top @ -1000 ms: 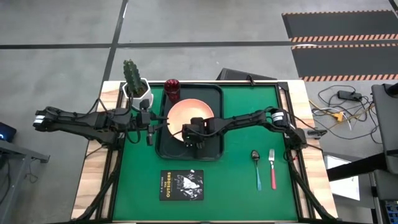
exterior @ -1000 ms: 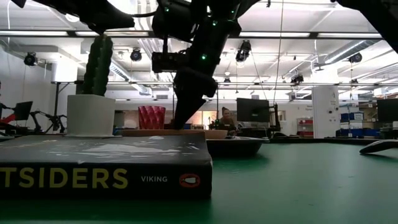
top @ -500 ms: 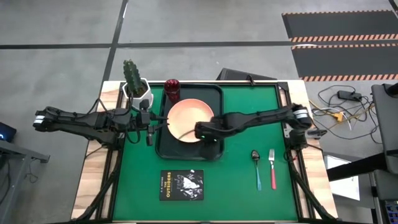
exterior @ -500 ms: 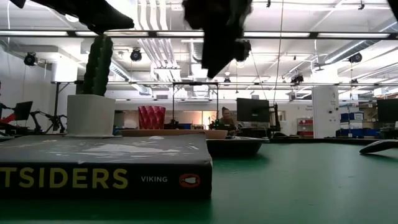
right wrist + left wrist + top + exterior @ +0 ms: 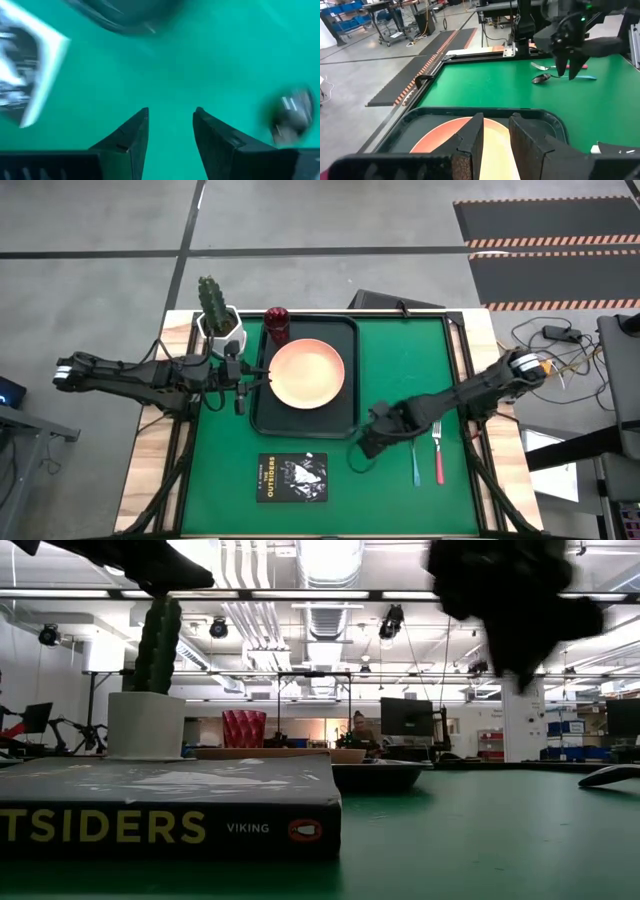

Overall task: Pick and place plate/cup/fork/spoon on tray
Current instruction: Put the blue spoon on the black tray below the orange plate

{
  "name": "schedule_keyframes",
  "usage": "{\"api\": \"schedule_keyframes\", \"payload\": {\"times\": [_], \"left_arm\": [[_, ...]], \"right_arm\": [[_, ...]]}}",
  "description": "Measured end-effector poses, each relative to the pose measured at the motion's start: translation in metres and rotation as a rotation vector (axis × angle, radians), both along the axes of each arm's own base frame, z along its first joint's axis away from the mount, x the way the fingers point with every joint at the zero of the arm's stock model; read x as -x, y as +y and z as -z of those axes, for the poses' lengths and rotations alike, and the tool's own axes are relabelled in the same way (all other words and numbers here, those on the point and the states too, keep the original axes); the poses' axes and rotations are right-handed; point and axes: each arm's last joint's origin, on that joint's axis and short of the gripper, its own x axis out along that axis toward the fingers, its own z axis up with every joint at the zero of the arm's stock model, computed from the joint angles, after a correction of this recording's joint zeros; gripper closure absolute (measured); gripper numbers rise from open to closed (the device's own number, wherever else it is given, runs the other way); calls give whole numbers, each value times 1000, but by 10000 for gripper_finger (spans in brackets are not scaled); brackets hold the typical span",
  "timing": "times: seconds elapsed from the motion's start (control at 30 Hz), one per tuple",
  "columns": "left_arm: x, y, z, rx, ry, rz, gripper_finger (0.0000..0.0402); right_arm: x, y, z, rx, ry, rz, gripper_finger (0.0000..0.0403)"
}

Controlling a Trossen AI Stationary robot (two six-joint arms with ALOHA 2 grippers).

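Plate (image 5: 308, 373) and cup (image 5: 277, 325) were set on tray (image 5: 345, 420); right gripper (image 5: 366, 446), fingers apart, was positioned near spoon (image 5: 414, 455), judged next.

The book (image 5: 165, 808) is showing "TSIDERS" and "VIKING" along its spine in the low view; the high view shows "OUTSIDERS" on its cover.

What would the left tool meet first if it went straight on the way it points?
Probably the plate on the tray: the left tool, open, points low across it. Height above the plate is unclear.
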Motion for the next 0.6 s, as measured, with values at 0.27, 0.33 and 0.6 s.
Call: {"api": "schedule_keyframes", "payload": {"times": [0.27,0.33,0.6], "left_arm": [[0,0,1,0,2,0,328],[0,0,1,0,3,0,328],[0,0,1,-1,3,0,328]], "right_arm": [[59,-4,41,-20,172,268,264],[63,-5,48,-32,198,282,264],[65,-5,61,-56,243,274,268]]}}
